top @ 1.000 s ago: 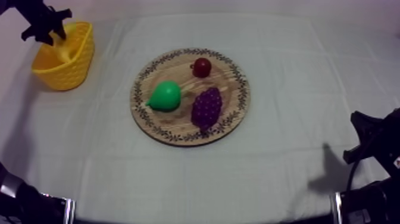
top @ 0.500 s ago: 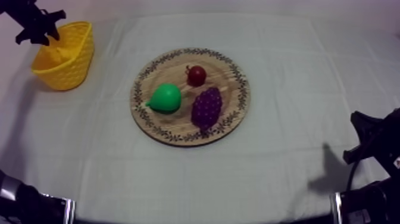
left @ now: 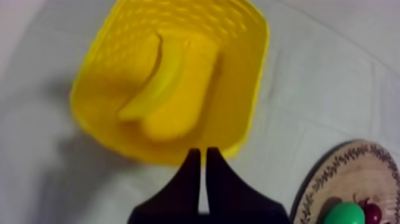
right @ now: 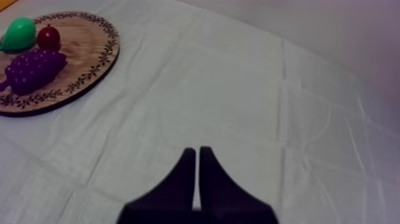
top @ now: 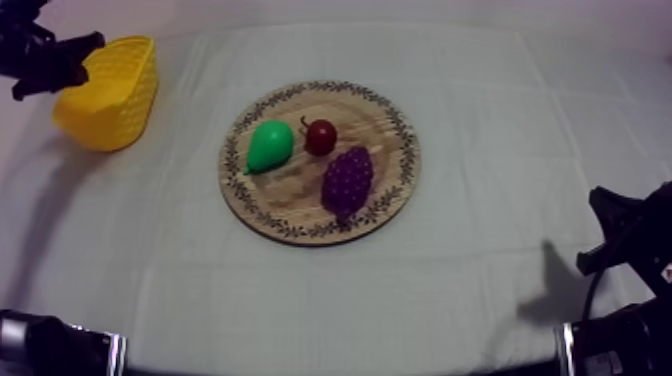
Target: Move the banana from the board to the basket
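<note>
Left jaws closed, empty | banana (left: 156,83) in yellow basket (left: 238,101) just beyond

You'll find nothing to read here — the small labels on the right arm's motors are too blurred. The dark band round the rim of the round wooden board (top: 403,160) is ornament, seemingly a ring of small leaves or sprigs — not lettering, as far as the top view lets you tell.
</note>
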Controlling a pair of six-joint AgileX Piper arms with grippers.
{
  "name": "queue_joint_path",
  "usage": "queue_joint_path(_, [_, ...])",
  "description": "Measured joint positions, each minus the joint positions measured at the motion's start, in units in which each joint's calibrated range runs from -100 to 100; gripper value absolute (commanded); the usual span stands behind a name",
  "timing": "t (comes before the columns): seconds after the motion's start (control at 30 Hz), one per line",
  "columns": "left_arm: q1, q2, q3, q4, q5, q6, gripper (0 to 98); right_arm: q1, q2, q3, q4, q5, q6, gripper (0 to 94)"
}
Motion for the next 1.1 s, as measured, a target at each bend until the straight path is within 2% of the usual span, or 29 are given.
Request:
queue_joint_path(0.1, [1.8,-6.8,7.9,-4.22,-2.9,3.1,0.1,0.0,0.0,0.0,0.0,0.0,0.0,0.4])
queue_joint_path(0.17, [2.7,-11.7,12.8,-5.79,-4.1,4.2,0.0,0.0,0.0,0.0,0.0,0.0,0.0,0.4])
queue_joint_path(0.3, [4.6,-20.4,22.7,-6.55,-7.6,4.4,0.0,0.0,0.0,0.0,0.0,0.0,0.0,0.4])
queue_joint_path(0.47, [5.9,-31.4,33.7,-7.01,-13.5,2.2,0.0,0.0,0.0,0.0,0.0,0.0,0.0,0.4])
queue_joint_path(0.57, [6.5,-37.7,40.4,-8.98,-17.5,2.4,0.0,0.0,0.0,0.0,0.0,0.0,0.0,0.4])
queue_joint_path(0.67, [6.8,-44.2,47.6,-11.23,-19.3,4.3,0.0,0.0,0.0,0.0,0.0,0.0,0.0,0.4])
queue_joint_path(0.73, [7.2,-49.1,52.5,-11.72,-19.7,5.8,0.0,0.0,0.0,0.0,0.0,0.0,0.0,0.4])
queue_joint_path(0.8, [7.6,-52.5,55.3,-11.28,-18.8,6.4,0.0,0.0,0.0,0.0,0.0,0.0,0.0,0.4])
queue_joint_path(0.93, [7.9,-63.4,62.7,-5.45,-14.1,5.9,0.0,-0.1,0.0,0.0,0.0,0.0,0.0,0.4])
queue_joint_path(1.03, [7.5,-69.8,64.3,0.00,-10.4,3.6,0.0,-0.1,0.0,0.0,0.0,0.0,0.0,0.4])
queue_joint_path(1.1, [7.3,-73.8,64.3,2.56,-8.5,1.0,0.0,-0.1,0.0,0.0,0.0,0.0,0.0,0.4])
